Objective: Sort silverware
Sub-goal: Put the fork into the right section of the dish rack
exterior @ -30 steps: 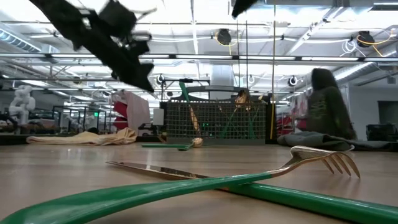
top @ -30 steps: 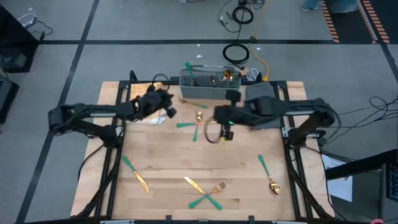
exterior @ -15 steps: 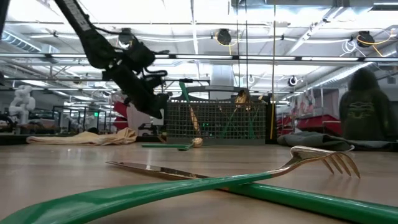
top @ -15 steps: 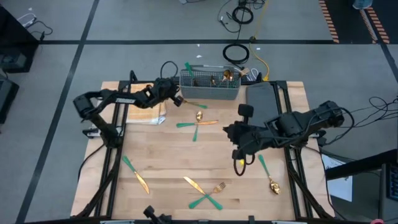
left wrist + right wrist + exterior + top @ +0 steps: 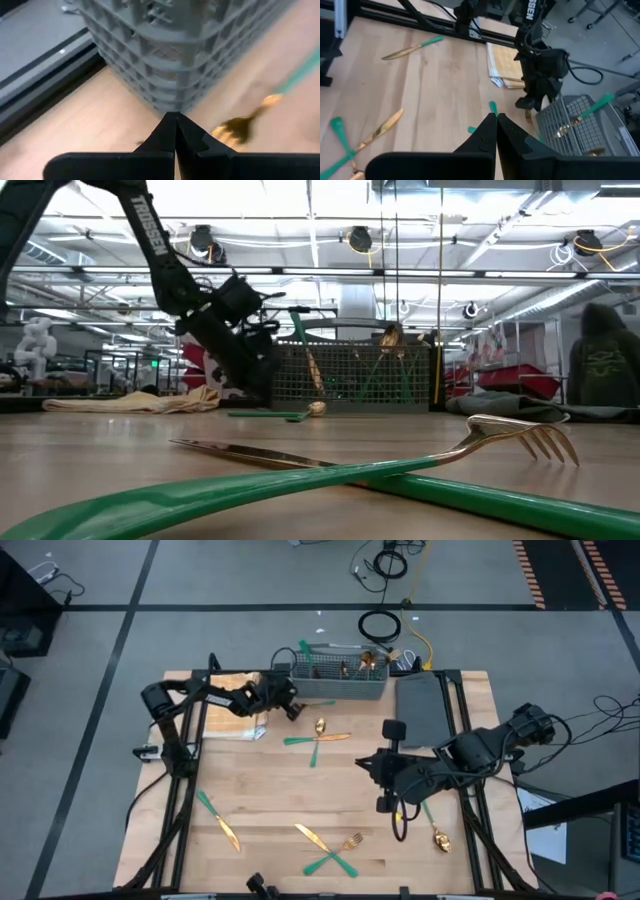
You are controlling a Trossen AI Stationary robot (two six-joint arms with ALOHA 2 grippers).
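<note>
The silverware has gold heads and teal handles. A spoon and another piece cross at mid-table [image 5: 317,736]. A knife [image 5: 218,819] lies near left, a knife and fork [image 5: 331,851] cross at the near edge, and a spoon [image 5: 433,823] lies near right. A fork [image 5: 239,128] lies by the grey basket [image 5: 338,675], which holds several pieces. My left gripper [image 5: 293,710] is shut and empty, low beside the basket's near left corner [image 5: 172,102]. My right gripper [image 5: 387,804] is shut and empty, high above the table's near right part.
A tan checked cloth [image 5: 246,718] lies at the far left under my left arm. A dark grey mat [image 5: 424,705] lies at the far right. Black frame rails run along both table sides. Bare wood shows in the table's middle [image 5: 300,785].
My left gripper has gone down and toward the table's right and far edge, ending low at the basket's near left corner, still shut. My right gripper has swung from mid-table toward the near right and risen, shut throughout. No silverware but the fork by the basket has moved.
</note>
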